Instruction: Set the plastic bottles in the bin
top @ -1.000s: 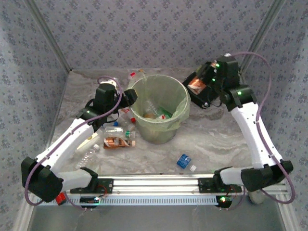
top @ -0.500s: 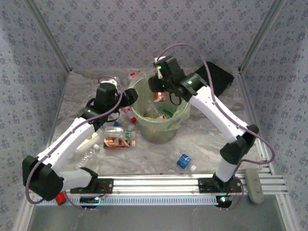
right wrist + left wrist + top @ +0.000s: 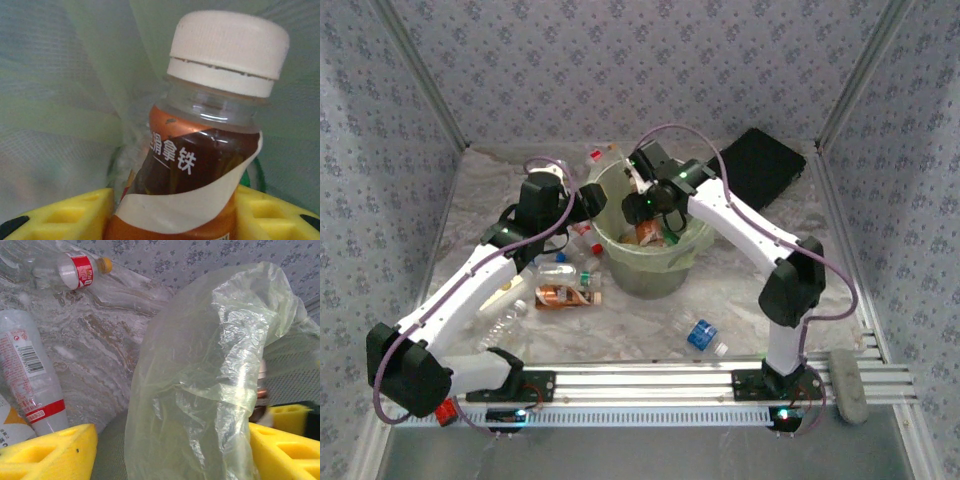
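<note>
The marbled grey worktop (image 3: 750,290) carries all items. The bin (image 3: 645,275), pale green with a thin bag liner, stands upright at the worktop centre. The right arm (image 3: 750,225) reaches over the bin from the right. The left arm (image 3: 470,285) extends to the bin's left rim. A flat black box (image 3: 760,165) lies at the far right, close beside the bin. The right pincer (image 3: 650,222) (image 3: 172,210) is inside the bin mouth, letting go of a brown bottle (image 3: 648,234) (image 3: 200,165). This bottle sits between the yellow pads (image 3: 65,215), its white cap (image 3: 227,45) pointing away from the wrist. The left pincer (image 3: 588,200) (image 3: 172,450) is released. Its pads (image 3: 50,452) are spread wide, one on each side of the liner-covered rim. Loose bottles remain on the worktop. A brown-labelled bottle (image 3: 565,296) lies just left of the bin. A blue-labelled bottle (image 3: 700,335) lies near the front edge. A red-labelled bottle (image 3: 75,270) lies by the back wall, and a white-labelled bottle (image 3: 30,385) lies beside the left pincer.
</note>
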Robot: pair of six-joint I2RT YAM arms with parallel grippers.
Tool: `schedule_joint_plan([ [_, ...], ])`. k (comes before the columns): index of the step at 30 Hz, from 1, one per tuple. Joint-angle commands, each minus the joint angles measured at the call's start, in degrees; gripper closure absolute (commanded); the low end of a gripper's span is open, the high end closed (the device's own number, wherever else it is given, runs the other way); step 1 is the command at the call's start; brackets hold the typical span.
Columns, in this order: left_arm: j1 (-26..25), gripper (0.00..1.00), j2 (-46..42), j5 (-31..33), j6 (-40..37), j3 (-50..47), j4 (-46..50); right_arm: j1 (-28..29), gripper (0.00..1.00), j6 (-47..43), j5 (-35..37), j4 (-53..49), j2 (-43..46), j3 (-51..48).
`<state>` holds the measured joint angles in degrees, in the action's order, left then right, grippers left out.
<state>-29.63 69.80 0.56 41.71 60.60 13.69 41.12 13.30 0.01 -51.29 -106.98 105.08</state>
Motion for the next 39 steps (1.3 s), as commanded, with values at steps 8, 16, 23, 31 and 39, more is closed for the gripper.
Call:
schedule_joint_plan([
  [8,-0.32,0.27,-0.28,0.93,-0.39,-1.36,2.87,-0.17,0.32,2.35,-2.4,1.55,-3.27,-2.93],
  [16,-0.34,0.27,-0.61,0.98,-0.38,-1.47,2.87,0.14,0.14,1.23,-2.04,-0.68,-2.05,-0.23],
  [23,-0.26,0.27,-0.64,1.2,-0.42,-1.36,3.09,0.89,0.13,-1.79,-3.28,-2.86,3.93,3.86],
  [31,-0.33,0.27,-0.02,1.14,-0.66,-1.01,3.14,0.32,0.0,-6.99,-0.8,-3.21,15.1,3.86],
  [39,-0.32,0.27,0.25,1.19,-1.33,-0.45,3.78,-1.46,0.0,-11.69,1.56,-5.27,28.68,-6.58],
])
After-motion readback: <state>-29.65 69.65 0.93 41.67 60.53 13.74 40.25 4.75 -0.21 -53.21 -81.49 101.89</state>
